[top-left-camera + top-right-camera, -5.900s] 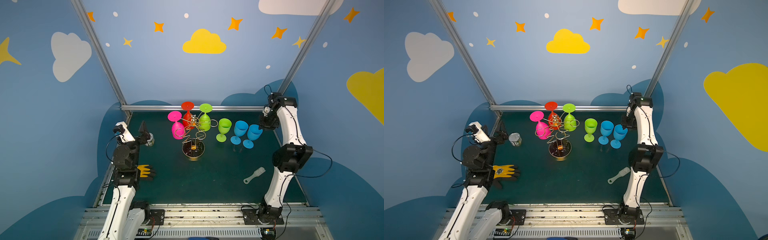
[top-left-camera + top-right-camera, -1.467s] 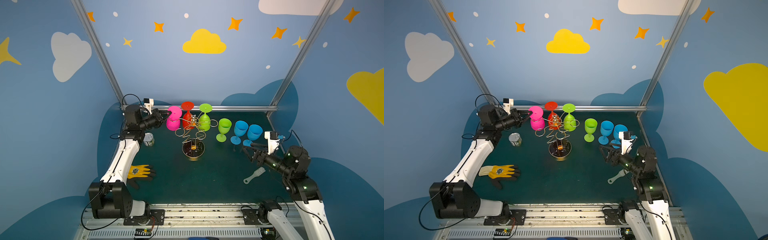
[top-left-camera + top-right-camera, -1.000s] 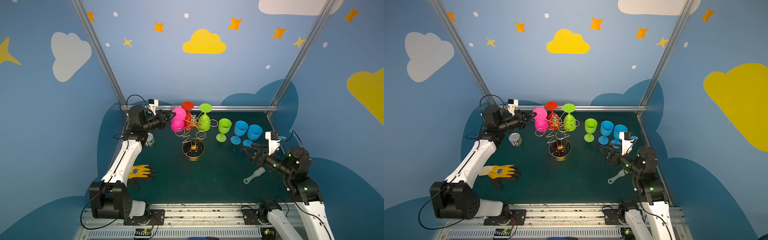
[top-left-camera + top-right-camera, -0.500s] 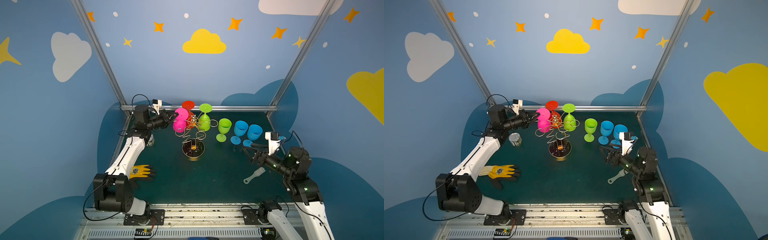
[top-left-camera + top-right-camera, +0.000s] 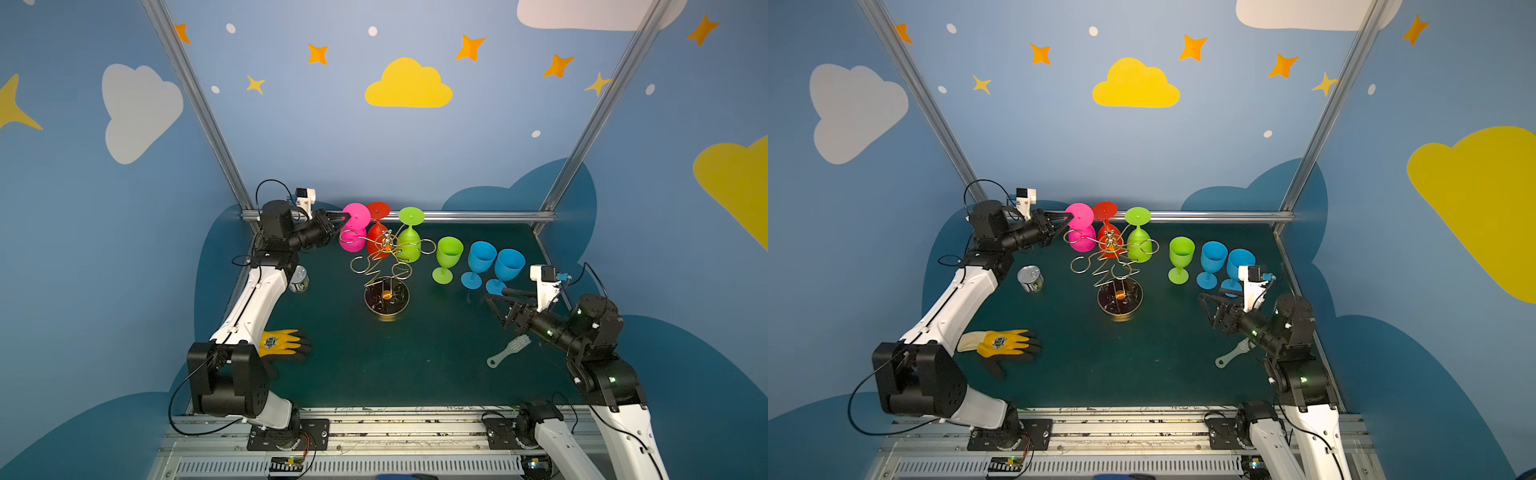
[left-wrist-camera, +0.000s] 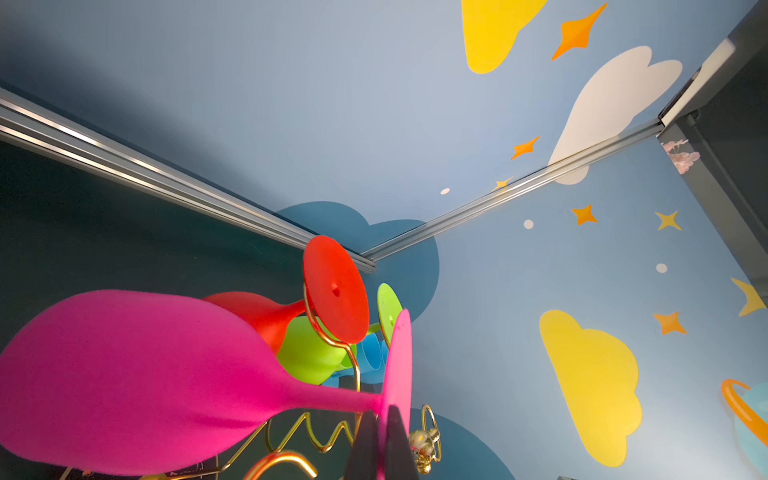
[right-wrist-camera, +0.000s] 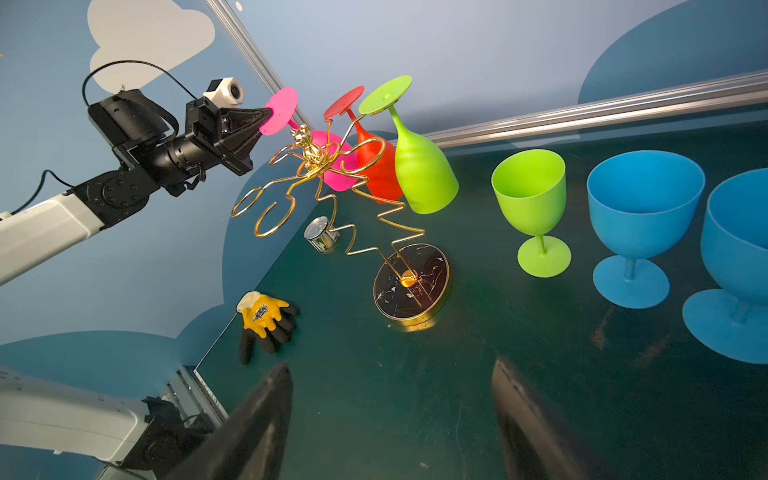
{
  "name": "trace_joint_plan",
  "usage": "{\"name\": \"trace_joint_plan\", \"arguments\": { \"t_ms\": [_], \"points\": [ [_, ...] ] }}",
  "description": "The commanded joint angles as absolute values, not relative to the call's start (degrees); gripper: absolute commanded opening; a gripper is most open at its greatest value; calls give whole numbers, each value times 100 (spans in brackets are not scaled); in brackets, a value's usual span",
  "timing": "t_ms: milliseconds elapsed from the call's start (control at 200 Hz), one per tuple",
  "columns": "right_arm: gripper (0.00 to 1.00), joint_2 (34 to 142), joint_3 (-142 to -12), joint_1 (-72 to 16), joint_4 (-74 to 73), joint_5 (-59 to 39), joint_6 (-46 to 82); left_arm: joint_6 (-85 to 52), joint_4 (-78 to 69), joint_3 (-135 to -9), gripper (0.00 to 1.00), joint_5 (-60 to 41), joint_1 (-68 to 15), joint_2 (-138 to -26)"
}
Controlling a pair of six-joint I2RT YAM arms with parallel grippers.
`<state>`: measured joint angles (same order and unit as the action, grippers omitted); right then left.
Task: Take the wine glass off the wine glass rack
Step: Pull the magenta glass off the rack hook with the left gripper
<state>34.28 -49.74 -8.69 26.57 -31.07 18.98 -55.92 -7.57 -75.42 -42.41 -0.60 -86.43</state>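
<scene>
The wine glass rack [image 5: 384, 266] [image 5: 1113, 268] [image 7: 411, 282], gold wire on a round dark base, stands at the middle back. A pink wine glass [image 5: 352, 243] [image 5: 1080, 242] [image 6: 145, 374] hangs upside down and tilted at its upper left. My left gripper [image 5: 345, 216] [image 5: 1068, 217] [image 6: 380, 415] [image 7: 266, 112] is shut on the rim of its foot. I cannot tell whether its stem still rests in a loop. A red glass [image 5: 377, 241] and a green glass [image 5: 409, 246] hang on the rack. At the right, my right gripper [image 5: 494, 294] [image 5: 1208, 297] [image 7: 390, 370] is open with nothing in it.
An upright green glass [image 5: 448, 257] and two upright blue glasses [image 5: 480, 262] [image 5: 508, 268] stand right of the rack. A small tin can [image 5: 298, 280] and a yellow glove [image 5: 280, 341] lie at the left. A pale brush [image 5: 509, 351] lies under the right arm.
My left gripper has moved to the pink glass and shut on the rim of its foot. The right arm has risen and drawn back, and its gripper has opened wider.
</scene>
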Motion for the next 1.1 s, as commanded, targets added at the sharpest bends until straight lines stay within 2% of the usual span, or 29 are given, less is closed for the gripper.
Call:
{"name": "trace_joint_plan", "arguments": {
  "t_ms": [0, 275, 491, 586, 751, 886, 1096],
  "points": [
    [75, 3375, -5115, -889, 2705, -3071, 1792, -5624, -975, -7518, 3, -4241, 105, -8643],
    [75, 3482, -5185, -892, 2753, -3007, 1627, -5992, -1297, -7219, 3, -4435, 884, -8207],
    [75, 3710, -5265, -894, 2575, -3081, 1507, -7342, -2433, -7046, 3, -4880, 1486, -7650],
    [75, 3800, -5306, -899, 2420, -3129, 1529, -7432, -2400, -7272, 3, -4992, 1544, -7319],
    [75, 3968, -5572, -998, 2400, -3001, 1380, -6810, -1573, -7938, 3, -5051, 1556, -6691],
    [75, 4023, -5746, -1213, 2037, -2952, 1315, -7104, -1693, -8236, 3, -5363, 1456, -6554],
    [75, 4476, -6346, -1863, 1220, -2899, 1159, -7578, -2020, -8548, 3, -5700, 535, -6772]
  ]
}}
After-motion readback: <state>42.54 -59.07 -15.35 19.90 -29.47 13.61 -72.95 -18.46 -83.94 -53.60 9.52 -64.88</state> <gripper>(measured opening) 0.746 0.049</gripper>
